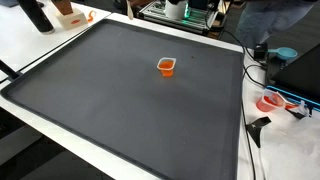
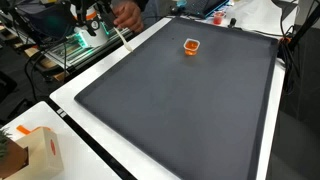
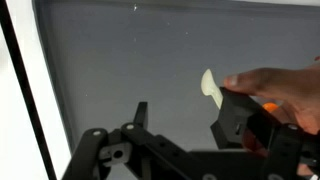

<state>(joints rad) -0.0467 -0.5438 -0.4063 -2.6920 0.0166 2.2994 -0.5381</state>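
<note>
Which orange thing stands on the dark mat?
The small cup, alone near the mat's middle; the reddish ring and the box lie off it.

In the wrist view, the matt black two-finger gripper (image 3: 183, 112) is filling the bottom edge. Its frame is showing as flat black linkage bars (image 3: 165, 152) that are meeting at round pivot pins, one pale grey pin (image 3: 118, 155) glinting among them. One finger is tapering to a thin, narrow black tip (image 3: 140, 112). The other finger is carrying a broad, blocky black pad (image 3: 232, 122) with squared edges. No markings or cables are readable here.
</note>
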